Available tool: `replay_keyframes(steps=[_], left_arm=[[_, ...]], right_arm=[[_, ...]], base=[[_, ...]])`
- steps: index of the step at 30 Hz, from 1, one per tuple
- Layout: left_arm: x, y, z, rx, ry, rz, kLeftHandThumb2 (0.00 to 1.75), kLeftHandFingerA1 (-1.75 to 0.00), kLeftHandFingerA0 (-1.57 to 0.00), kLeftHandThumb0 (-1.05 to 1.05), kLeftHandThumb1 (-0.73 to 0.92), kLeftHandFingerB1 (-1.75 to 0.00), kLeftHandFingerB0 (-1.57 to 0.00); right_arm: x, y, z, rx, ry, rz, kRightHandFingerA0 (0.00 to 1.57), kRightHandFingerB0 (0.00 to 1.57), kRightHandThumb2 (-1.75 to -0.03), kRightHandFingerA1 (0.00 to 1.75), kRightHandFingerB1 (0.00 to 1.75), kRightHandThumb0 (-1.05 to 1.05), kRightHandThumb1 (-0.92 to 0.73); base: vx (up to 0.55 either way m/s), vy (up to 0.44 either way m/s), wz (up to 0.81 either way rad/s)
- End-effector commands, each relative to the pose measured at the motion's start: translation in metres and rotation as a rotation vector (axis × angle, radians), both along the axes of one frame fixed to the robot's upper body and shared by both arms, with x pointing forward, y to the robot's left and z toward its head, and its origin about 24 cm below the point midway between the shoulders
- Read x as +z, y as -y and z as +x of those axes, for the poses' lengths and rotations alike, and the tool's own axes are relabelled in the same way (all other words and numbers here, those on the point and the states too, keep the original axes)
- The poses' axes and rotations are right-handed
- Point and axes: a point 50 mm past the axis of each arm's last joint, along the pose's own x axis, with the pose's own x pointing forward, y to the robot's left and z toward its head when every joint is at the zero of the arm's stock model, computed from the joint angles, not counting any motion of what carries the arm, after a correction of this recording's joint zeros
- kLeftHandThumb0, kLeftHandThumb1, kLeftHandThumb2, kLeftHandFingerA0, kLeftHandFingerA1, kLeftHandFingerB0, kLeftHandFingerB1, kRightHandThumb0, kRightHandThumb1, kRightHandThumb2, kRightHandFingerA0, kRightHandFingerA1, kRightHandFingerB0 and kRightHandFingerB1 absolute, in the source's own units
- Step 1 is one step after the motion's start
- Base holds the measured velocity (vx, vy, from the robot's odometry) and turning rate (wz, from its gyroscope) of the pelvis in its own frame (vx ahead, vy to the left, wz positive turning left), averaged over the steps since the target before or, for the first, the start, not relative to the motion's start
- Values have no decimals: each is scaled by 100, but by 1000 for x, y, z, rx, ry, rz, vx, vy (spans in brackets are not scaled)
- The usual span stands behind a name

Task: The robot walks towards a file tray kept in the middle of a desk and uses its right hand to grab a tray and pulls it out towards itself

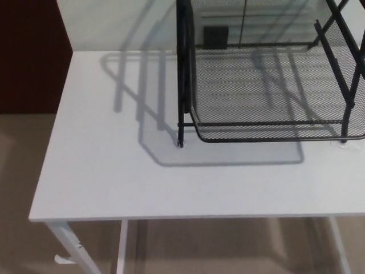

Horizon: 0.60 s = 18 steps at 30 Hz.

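A black wire-mesh file tray rack (268, 85) stands on the white desk (114, 171), toward the right of the head view. Its lowest tray (274, 132) has its front rim facing me, resting between black upright legs (181, 74). The rack's upper part runs out of the picture at the top. Neither of my hands shows anywhere in the picture.
The desk's front edge (188, 216) runs across the lower picture, with white legs (68, 245) below it over a beige floor (23, 171). A dark red wall panel (28, 51) stands at the far left, and a white wall (114, 23) lies behind the desk.
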Motion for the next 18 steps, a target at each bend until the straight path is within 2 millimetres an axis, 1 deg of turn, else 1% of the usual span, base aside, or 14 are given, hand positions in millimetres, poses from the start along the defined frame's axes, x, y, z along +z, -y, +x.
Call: replay_keyframes(steps=[1,3,8,9,11,12,13,15,16,17,18], left_arm=[[3,-2,6,-21,37,14,56,-43,-58,-30,53,-39,-49],[4,-2,6,-28,36,20,56,-42,-58,-30,53,-39,-49],[5,-3,3,-27,36,10,56,-43,-59,-29,53,-39,-49],[5,-3,2,-25,35,1,67,-51,-55,-35,46,-47,-45],[5,-3,1,-22,37,4,68,-52,-56,-36,45,-48,-46],[5,-3,1,-23,37,4,70,-53,-56,-38,45,-48,-44],[5,-4,1,-19,38,5,70,-54,-58,-38,45,-48,-45],[4,-4,2,-15,38,6,70,-54,-58,-39,45,-49,-45],[4,-5,2,-10,36,3,69,-53,-58,-37,45,-48,-46],[3,-4,2,-12,35,5,55,-45,-64,-29,53,-40,-51],[3,-4,2,-13,36,7,69,-53,-60,-37,44,-48,-47]], right_arm=[[5,3,4,-6,23,1,59,43,-63,79,50,-36,-80],[7,1,3,-8,17,2,60,44,-63,81,51,-31,-80],[3,4,0,-6,21,-3,62,45,-62,84,53,-34,-79],[2,4,-1,-12,14,1,62,45,-62,83,52,-35,-79],[1,4,-1,-18,9,11,60,44,-62,85,51,-36,-78],[1,4,-1,-14,13,3,61,45,-62,91,52,-35,-78],[2,4,1,-3,21,-3,59,45,-62,92,53,-36,-79],[2,3,2,-4,24,4,58,44,-62,92,53,-35,-79],[2,3,1,-6,21,6,60,44,-62,89,53,-34,-79],[2,4,2,-6,18,3,61,44,-62,81,52,-34,-80],[1,4,2,-8,16,5,61,44,-63,80,51,-33,-79]], base=[[52,-82,1],[24,-40,2],[0,0,0],[0,0,0],[0,0,0],[0,0,0],[0,0,0],[0,0,0],[0,0,0],[0,0,0],[0,0,0]])
